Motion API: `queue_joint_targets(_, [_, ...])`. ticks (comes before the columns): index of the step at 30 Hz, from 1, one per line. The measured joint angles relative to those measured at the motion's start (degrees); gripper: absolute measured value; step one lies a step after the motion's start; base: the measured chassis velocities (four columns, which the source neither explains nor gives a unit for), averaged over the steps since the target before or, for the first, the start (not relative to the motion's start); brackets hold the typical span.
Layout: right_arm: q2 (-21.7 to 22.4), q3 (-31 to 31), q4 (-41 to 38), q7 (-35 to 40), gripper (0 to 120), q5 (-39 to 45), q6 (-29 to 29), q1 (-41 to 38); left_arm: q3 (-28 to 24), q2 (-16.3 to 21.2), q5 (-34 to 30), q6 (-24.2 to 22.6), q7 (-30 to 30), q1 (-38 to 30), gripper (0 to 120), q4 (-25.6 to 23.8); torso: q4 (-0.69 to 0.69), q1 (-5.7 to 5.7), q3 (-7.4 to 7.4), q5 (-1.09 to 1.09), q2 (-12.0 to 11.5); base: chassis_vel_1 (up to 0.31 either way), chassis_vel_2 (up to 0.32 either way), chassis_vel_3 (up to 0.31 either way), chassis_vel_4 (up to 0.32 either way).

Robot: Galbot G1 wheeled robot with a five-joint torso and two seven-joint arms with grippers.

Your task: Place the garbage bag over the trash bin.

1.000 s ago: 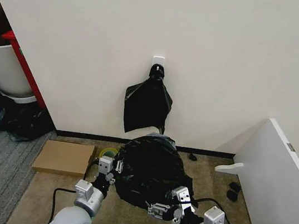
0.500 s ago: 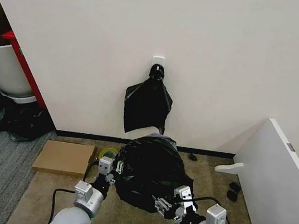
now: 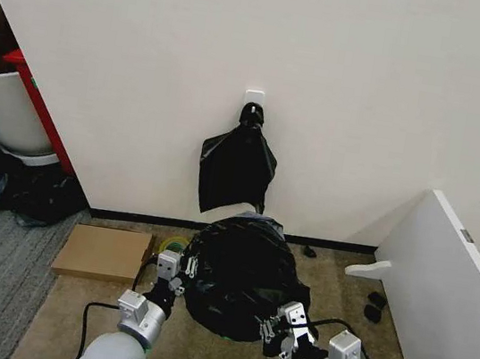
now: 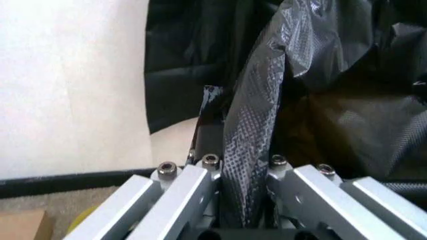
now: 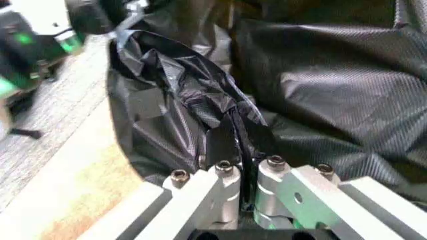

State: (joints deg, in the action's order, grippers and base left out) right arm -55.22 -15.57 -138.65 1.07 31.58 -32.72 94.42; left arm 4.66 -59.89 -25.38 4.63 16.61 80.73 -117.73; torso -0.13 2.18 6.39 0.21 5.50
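White painted wall (image 3: 371,91) fills the bkgd; beige carpet floor (image 3: 196,354) below it. White flat board (image 3: 445,291) leans at your right. Flat brown cardboard piece (image 3: 103,252) lies on the floor at your left.

Thin glossy crinkly black garbage bag (image 3: 242,275) sits centre floor, just in front of the wall, draped as a rounded dome w/ no clear long axis; its hem hangs down toward the carpet. Round trash bin is hidden under it, so you can't make out rim or sides. Yellow-green object (image 3: 174,245) peeks out beside the bag's left edge, too small to identify.

Bundle of black spare bags (image 3: 235,168) hangs on the wall above, pinched to a point at top, flaring downward.

Left gripper (image 3: 179,272) at the bag's left flank; in your left wrist view its fingers (image 4: 200,185) are closed narrow on a vertical fold of woven-textured film. Right gripper (image 3: 271,331) at the bag's lower right edge; its fingers (image 5: 227,180) pinch a crumpled ridge of the film.
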Motion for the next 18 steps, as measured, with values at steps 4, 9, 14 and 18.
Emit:
queue_joint_targets(4, [1.34,-0.29,-1.72,-4.44,0,-1.17,0.58,1.83,0.52,-0.27,-4.11,-1.62,1.97,-1.0,1,-0.16,0.0,0.0,0.0,-0.01,0.0,0.0,0.0,0.0,0.0])
queue_joint_targets(9, [2.88,0.91,-1.54,-6.13,0,-2.71,1.41,2.25,0.94,-0.38,-7.62,-3.04,3.26,-2.25,1,-0.96,0.0,0.0,0.0,0.0,0.0,0.0,0.0,0.0,0.0])
queue_joint_targets(14, [5.24,2.55,0.26,-9.46,0,-8.71,4.66,2.52,1.23,-0.32,-11.68,-4.96,4.58,-3.15,1,-1.98,0.0,0.0,0.0,0.0,0.0,0.0,0.0,0.0,0.0])
queue_joint_targets(18, [6.76,4.7,2.29,-10.8,0,-12.5,6.61,2.08,1.34,-0.17,-13.57,-5.74,5.34,-3.53,1,-2.37,0.0,0.0,0.0,0.0,0.0,0.0,0.0,0.0,0.0])
